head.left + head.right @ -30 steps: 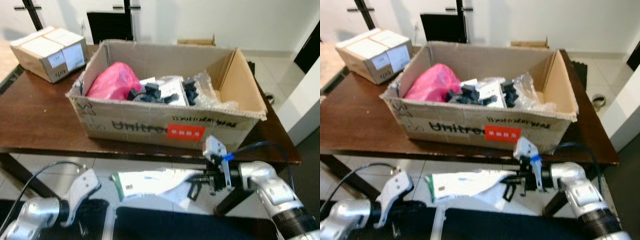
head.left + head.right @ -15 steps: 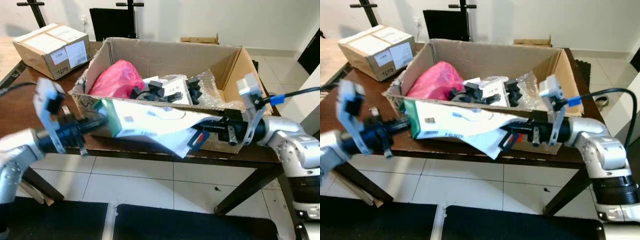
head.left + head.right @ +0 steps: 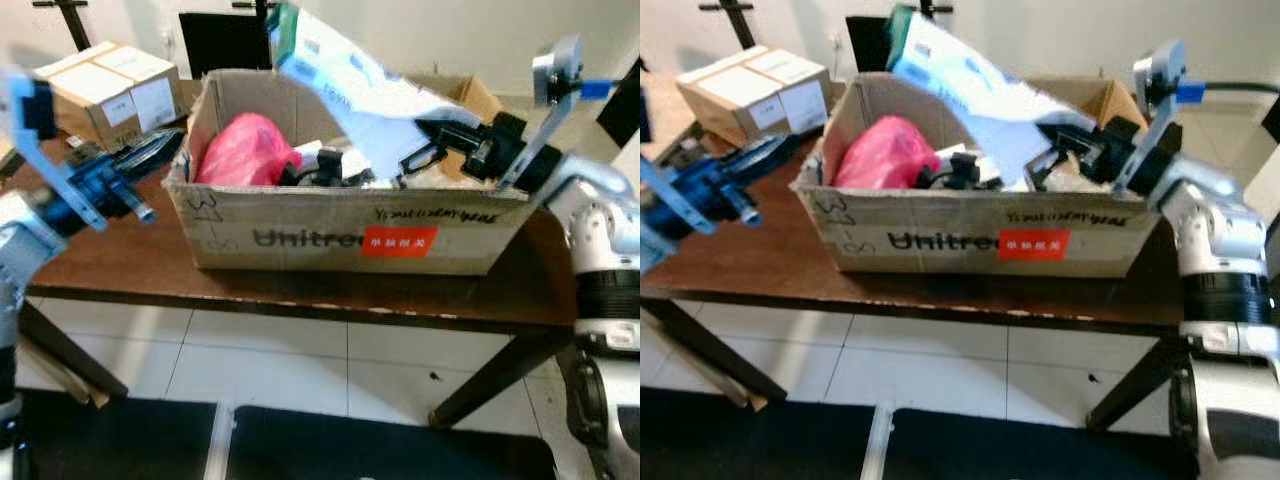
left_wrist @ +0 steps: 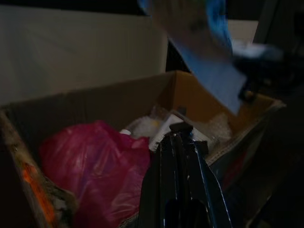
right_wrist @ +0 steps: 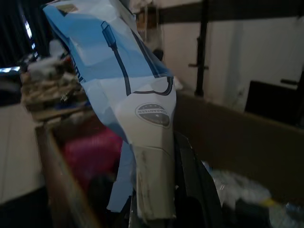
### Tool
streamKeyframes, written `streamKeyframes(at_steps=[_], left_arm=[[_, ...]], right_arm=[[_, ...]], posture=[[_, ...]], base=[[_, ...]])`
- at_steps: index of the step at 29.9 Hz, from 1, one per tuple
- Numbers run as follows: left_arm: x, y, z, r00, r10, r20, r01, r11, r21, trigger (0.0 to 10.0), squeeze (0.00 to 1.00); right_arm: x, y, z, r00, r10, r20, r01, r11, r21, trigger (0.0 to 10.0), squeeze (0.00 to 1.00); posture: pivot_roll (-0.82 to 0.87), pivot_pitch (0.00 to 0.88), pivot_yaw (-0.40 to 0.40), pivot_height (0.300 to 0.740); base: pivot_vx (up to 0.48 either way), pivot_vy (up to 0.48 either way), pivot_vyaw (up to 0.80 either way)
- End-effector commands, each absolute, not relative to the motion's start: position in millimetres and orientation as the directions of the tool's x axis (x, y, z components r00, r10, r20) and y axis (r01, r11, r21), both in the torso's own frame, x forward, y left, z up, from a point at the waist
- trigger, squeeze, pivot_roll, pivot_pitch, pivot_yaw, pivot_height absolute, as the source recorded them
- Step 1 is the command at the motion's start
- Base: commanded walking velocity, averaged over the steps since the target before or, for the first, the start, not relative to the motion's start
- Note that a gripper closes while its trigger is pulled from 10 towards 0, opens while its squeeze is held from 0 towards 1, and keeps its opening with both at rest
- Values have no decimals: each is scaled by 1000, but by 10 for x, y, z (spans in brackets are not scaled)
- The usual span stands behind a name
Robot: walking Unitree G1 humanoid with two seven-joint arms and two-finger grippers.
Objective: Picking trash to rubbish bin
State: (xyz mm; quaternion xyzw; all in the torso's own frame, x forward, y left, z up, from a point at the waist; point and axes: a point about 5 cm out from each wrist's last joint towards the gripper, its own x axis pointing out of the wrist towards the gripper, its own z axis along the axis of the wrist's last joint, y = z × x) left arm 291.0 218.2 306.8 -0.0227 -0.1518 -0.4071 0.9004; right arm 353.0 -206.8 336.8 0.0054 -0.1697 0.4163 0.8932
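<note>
1. The right gripper (image 3: pixel 432 150) holds the white-and-blue package (image 3: pixel 345 75) by its lower end, fingers clamped on it. The package slants up and away from that grip, above the open cardboard box (image 3: pixel 350 235) on the brown table (image 3: pixel 120 260).
2. The box serves as the bin here. It already holds a pink bag (image 3: pixel 245 150), dark plastic parts and clear wrap.
3. The step in hand, as I judge it, is the drop. The gripped end sits over the box's right half, but the free end rises above the far wall, so releasing now could let it tip out behind.
4. Better to lower the wrist toward the box's middle and tilt the package flatter, so that its whole length lies inside the walls before the fingers part.
5. Keep the fingers above the wrap and parts, or they may snag.
6. The left gripper (image 4: pixel 183 142), fingers pressed together and holding nothing, points at the box's left wall from just outside it. It is best kept there, out of the package's way.
</note>
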Motion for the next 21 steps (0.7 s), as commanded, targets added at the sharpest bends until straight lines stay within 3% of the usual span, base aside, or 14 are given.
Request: streamKeyframes(at_steps=[1, 4, 6, 7, 9, 11, 16, 21], left_arm=[[2955, 2062, 3046, 619, -741, 260, 748, 657, 91, 10000, 0], [3049, 2019, 2975, 649, -732, 209, 730, 676, 101, 10000, 0], [3141, 1983, 2870, 680, -718, 148, 708, 695, 125, 10000, 0], [3141, 1983, 2870, 680, -718, 148, 708, 695, 125, 10000, 0], [3183, 1939, 2811, 688, -717, 118, 703, 697, 141, 10000, 0], [3195, 1864, 2759, 675, -733, 87, 718, 679, 155, 10000, 0], [3180, 1831, 2697, 662, -748, 42, 733, 658, 175, 10000, 0], [3208, 1919, 2769, 685, -726, 57, 705, 681, 198, 10000, 0]], right_arm=[[3548, -2079, 3493, 605, 715, 350, -725, 676, -130, 10000, 0], [3645, -2079, 3524, 667, 667, 332, -651, 738, -175, 10000, 0], [3793, -2096, 3418, 788, 566, 241, -483, 812, -328, 10000, 0], [3793, -2096, 3418, 788, 566, 241, -483, 812, -328, 10000, 0], [3873, -2100, 3300, 854, 488, 181, -358, 803, -477, 10000, 0], [3918, -2087, 3112, 887, 445, 123, -277, 726, -630, 10000, 0], [3923, -2073, 2862, 888, 458, 27, -314, 649, -693, 10000, 0], [3889, -2023, 2766, 814, 580, -24, -478, 645, -596, 10000, 0]], posture=[[-55, 124, 11, 740], [-53, 126, 11, 740], [-57, 126, 14, 740], [-57, 126, 14, 740], [-57, 126, 14, 740], [-57, 128, 16, 740], [-54, 130, 15, 740], [-50, 132, 17, 740]], base=[[0, 0, 0], [0, 0, 0], [0, 0, 0], [0, 0, 0], [0, 0, 0], [0, 0, 0], [0, 0, 0], [0, 0, 0]])
